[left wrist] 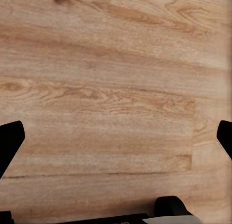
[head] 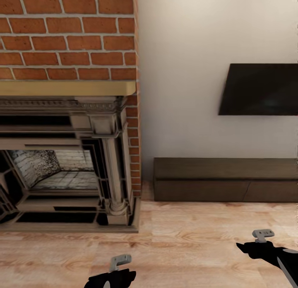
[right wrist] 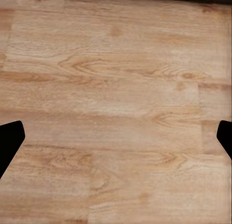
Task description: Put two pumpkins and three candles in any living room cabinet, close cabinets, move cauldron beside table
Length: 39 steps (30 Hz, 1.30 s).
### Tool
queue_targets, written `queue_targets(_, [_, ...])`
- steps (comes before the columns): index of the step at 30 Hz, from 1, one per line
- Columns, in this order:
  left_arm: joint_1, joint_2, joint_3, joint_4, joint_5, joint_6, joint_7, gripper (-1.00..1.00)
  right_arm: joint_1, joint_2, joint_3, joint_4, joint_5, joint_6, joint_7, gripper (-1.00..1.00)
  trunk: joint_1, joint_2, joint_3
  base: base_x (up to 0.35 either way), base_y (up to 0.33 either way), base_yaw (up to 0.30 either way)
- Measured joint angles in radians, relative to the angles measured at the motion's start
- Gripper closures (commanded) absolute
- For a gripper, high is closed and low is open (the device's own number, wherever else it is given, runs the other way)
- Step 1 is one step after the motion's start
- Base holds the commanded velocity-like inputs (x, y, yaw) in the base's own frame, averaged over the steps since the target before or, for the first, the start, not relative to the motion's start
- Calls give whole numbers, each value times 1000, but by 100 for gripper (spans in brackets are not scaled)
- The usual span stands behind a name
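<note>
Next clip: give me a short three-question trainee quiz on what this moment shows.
1. True or false: the cabinet has a drawer pulled out.
2. What hangs on the wall above it? A) mirror B) dark screen C) shelf
3. What do both wrist cameras look down on?

Key: 1. False, its fronts sit flush. 2. B. 3. Bare wood floor, between the spread fingers of the left gripper and the right gripper.

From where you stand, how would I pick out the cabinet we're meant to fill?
Start at the red brick chimney with its carved fireplace surround. Right of it, against the pale wall, beneath the black wall-mounted screen, sits the long, low dark-brown wooden cabinet on the floor. Unlike the ornate surround, its flat fronts are plain, handleless and look shut.
</note>
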Motion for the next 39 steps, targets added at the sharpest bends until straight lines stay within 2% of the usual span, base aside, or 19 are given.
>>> queue_targets(5, [0, 0, 0, 0, 0, 0, 0, -100, -1, -1, -7, 2, -2, -1, 1, -100, 0, 0, 0, 157, -324, -1])
queue_targets(12, [0, -1, 0, 0, 0, 0, 0, -100, -1, -2, -38, 2, -4, -2, 4, -100, 0, 0, 0, 166, -320, 0])
queue_targets(17, [0, -1, -3, 0, 0, 0, 0, -100, -1, -1, -42, 2, -5, -2, 5, -100, 0, 0, 0, 171, -317, 0])
queue_targets(25, [0, 0, -32, 1, 0, 0, 1, -100, -1, -1, -43, 2, -6, -2, 5, -100, 0, 0, 0, 187, -306, 0])
queue_targets(39, [0, 1, -34, 1, 1, 0, 0, -100, -1, -1, -43, 2, -6, -3, 5, -100, 0, 0, 0, 208, -286, 0])
